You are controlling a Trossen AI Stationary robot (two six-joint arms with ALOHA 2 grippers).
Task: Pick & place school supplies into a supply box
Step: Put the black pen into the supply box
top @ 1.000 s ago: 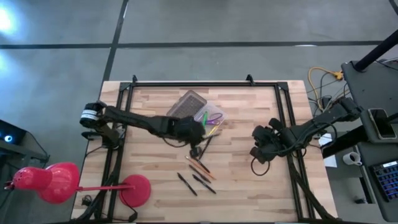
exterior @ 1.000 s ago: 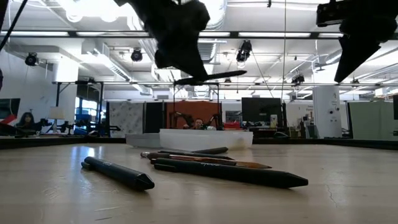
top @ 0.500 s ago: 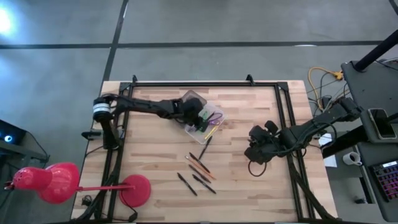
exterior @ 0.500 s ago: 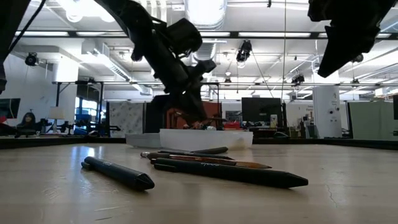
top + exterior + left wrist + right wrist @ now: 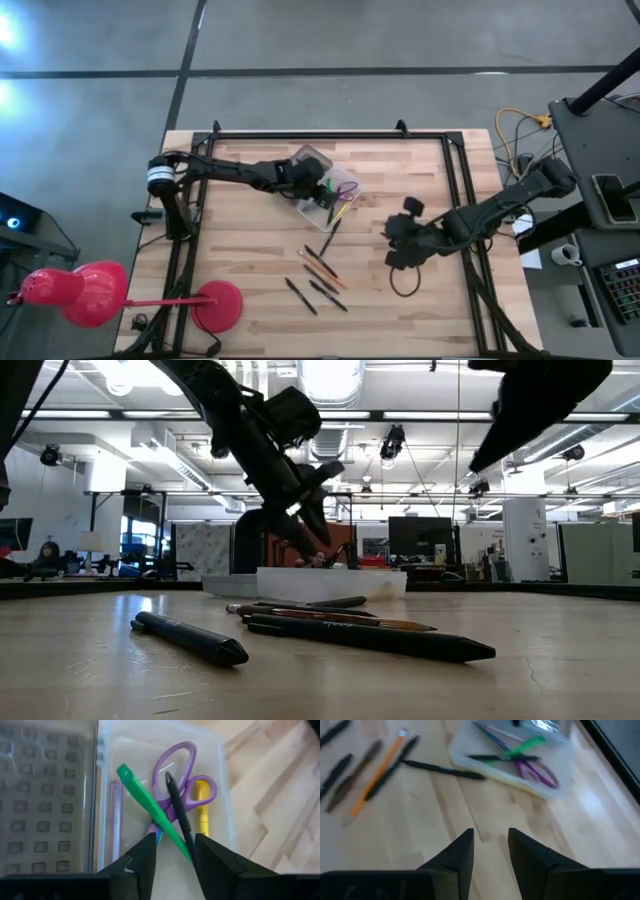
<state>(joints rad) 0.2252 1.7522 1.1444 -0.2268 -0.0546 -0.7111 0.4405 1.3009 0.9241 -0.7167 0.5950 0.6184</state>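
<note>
Left wrist view: black pen point(image 5: 179, 815) lengthwise in supply box point(image 5: 220, 780) (jaws narrowly apart, empty).

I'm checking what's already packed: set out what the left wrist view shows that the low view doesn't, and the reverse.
Only the left wrist view shows the supply box's contents: purple scissors, a green marker, a black pen lying across them and a yellow pen, plus the dimpled lid.
Only the low view shows the loose pens on the table, the right gripper held high, and the room behind.
Both show the supply box and the open left gripper above it.
</note>
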